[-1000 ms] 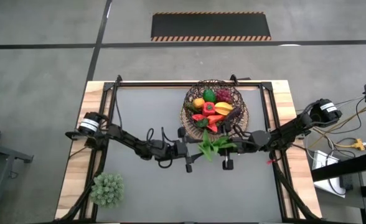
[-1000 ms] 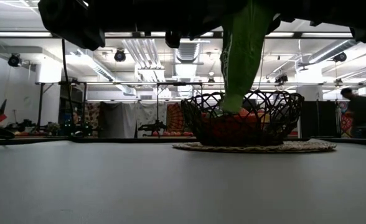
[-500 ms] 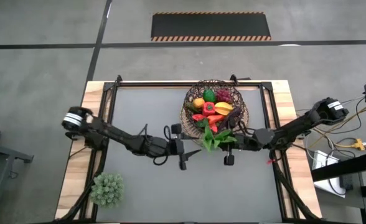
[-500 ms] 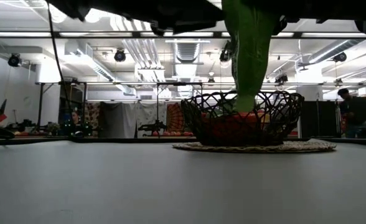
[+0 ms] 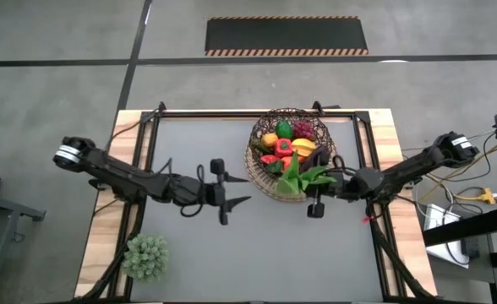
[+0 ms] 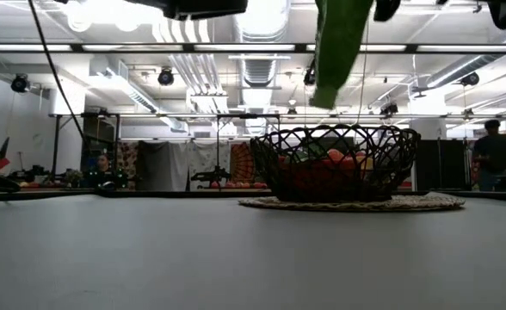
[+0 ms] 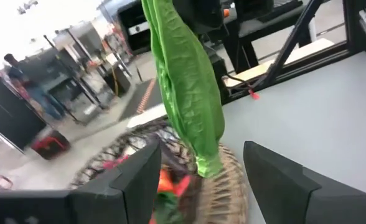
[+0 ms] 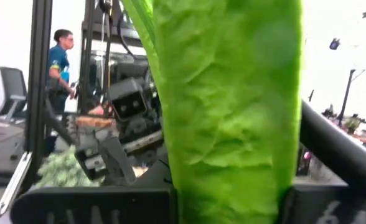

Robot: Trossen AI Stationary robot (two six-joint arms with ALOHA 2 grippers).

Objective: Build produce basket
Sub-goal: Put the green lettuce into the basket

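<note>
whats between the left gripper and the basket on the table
Bare grey table top and the edge of the woven mat separate the left gripper from the basket, seen in the high view.

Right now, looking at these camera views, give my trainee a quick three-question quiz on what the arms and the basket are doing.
1. True or false: the right tool holds the green leaf above the basket.
2. Multiple choice: the left tool is A) gripping a carrot, B) open and empty over the table, C) inside the basket.
3. Fill in: the pale green bushy clump sits near the table's ____ arm side.

Key: 1 true; 2 B; 3 left.
</note>
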